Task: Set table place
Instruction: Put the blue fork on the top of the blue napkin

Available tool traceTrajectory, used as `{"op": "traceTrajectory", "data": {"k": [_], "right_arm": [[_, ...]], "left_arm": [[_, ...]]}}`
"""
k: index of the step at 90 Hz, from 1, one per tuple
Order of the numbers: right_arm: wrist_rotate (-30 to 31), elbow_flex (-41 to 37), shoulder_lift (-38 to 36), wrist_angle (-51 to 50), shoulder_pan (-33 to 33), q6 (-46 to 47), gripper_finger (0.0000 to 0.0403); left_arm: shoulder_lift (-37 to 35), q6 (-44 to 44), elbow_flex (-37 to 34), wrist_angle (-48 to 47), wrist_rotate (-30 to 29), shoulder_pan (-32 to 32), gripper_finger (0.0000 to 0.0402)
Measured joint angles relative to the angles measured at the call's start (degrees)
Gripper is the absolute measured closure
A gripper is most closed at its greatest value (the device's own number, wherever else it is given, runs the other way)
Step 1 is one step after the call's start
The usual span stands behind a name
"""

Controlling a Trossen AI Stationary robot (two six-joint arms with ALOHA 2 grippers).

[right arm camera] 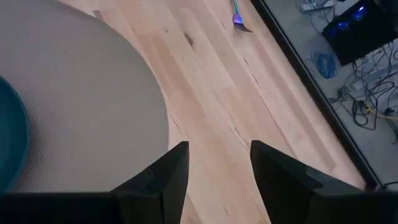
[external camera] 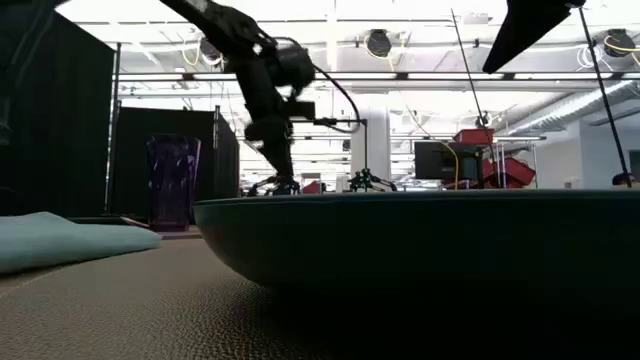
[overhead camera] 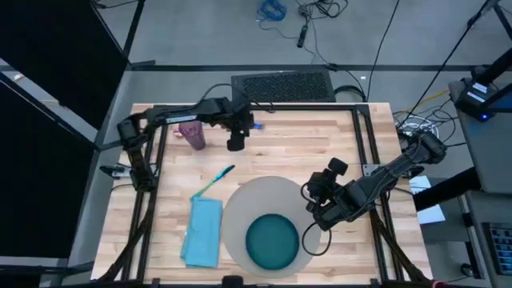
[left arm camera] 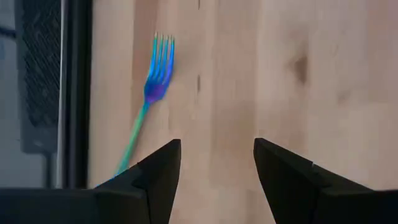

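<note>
While the left gripper (overhead camera: 235, 144) hangs over the upper middle of the table (overhead camera: 320, 144) in the overhead view, its two dark fingers are spread apart and hold nothing. A blue-green iridescent fork (left arm camera: 149, 99) lies flat on the wood just beside it; overhead, only a blue tip (overhead camera: 256, 125) shows just right of the gripper, near the table's far edge. In the left wrist picture the fork's long axis runs from tines in the upper left down toward the left finger (left arm camera: 158, 180), so it sits off to one side of the gap, not between the fingers. This arm is much the nearer one to the fork. The right gripper (overhead camera: 318, 210), also spread and empty, hovers at the lower right beside the grey placemat (overhead camera: 248, 204), which lies at the lower centre carrying a teal bowl (overhead camera: 272, 242).
</note>
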Motion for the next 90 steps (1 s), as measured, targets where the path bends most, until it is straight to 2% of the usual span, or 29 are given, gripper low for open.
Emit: {"op": "traceTrajectory", "data": {"k": [20,41,59,90], "right_arm": [[-0.20,0.00,0.00,0.00,0.00,-2.11,0.0245],[-0.28,0.00,0.00,-0.03,0.00,-1.78,0.0245],[-0.27,0.00,0.00,-0.06,-0.06,-2.94,0.0245],[-0.15,0.00,0.00,-0.01,-0.81,-3.88,0.0245]], "left_arm": [[6.39,7.29,5.59,-1.86,-7.54,0.79,0.0212],[11.97,6.55,15.08,-7.20,-1.88,6.02,0.0212],[12.76,6.76,15.76,-10.25,6.01,8.67,0.0212],[15.58,6.99,15.48,-7.96,5.16,8.66,0.0212]]}}
